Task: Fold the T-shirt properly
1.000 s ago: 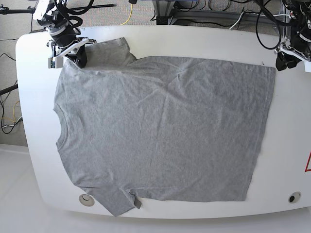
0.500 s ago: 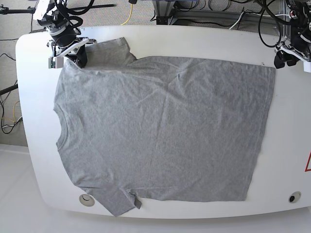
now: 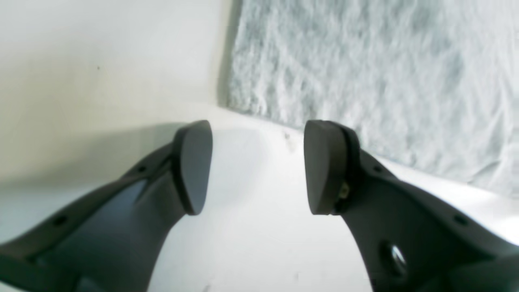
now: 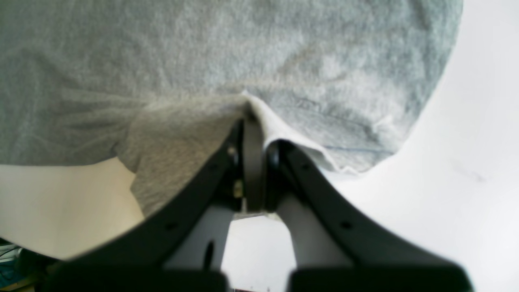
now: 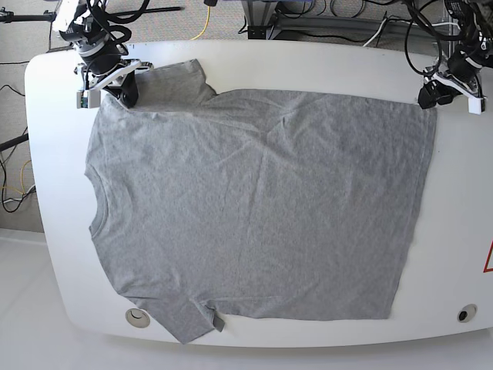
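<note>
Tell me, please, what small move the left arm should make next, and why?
Probably lower the left gripper onto the T-shirt hem corner and close. Its jaws stand open over bare table, beside the cloth edge, while the right gripper is shut on the shoulder fabric.

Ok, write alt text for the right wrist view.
The right pincer is shut on a pinched-up fold of the grey T-shirt, which fills the top of the frame. Bare white table shows to the right and below.

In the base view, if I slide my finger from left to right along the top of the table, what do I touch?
Right gripper → sleeve → T-shirt body → left gripper.
</note>
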### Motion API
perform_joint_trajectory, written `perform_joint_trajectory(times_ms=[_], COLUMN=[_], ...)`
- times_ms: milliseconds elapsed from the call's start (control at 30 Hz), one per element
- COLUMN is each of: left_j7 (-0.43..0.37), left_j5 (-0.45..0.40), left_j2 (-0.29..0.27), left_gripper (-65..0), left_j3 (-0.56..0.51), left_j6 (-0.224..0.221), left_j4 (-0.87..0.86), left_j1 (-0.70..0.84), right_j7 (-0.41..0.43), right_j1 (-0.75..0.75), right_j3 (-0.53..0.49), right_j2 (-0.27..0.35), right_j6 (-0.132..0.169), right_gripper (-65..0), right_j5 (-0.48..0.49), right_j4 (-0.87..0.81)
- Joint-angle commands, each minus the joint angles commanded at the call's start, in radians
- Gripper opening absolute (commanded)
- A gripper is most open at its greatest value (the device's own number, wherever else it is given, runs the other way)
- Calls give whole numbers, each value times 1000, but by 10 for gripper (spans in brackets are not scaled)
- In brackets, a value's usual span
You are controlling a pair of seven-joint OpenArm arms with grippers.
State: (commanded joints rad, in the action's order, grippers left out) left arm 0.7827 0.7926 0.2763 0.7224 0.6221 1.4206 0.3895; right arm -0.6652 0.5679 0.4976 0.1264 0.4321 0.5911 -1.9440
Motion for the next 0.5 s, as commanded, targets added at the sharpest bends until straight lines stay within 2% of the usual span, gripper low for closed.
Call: perform_joint_trajectory(times_ms=[500], left_j7=[-9], left_j5=[-27], left_j2=[-5], left_gripper=[-306], left_j3=[-24], left_j6=[1], left_j4=[-24], left_j1=[-17], right_j7=[0], right_j1=[-1], right_j3=[-1], right_j2=[-2], right_j6=[2], right_gripper=[-650], right_j5=[-3], right_j4=[1])
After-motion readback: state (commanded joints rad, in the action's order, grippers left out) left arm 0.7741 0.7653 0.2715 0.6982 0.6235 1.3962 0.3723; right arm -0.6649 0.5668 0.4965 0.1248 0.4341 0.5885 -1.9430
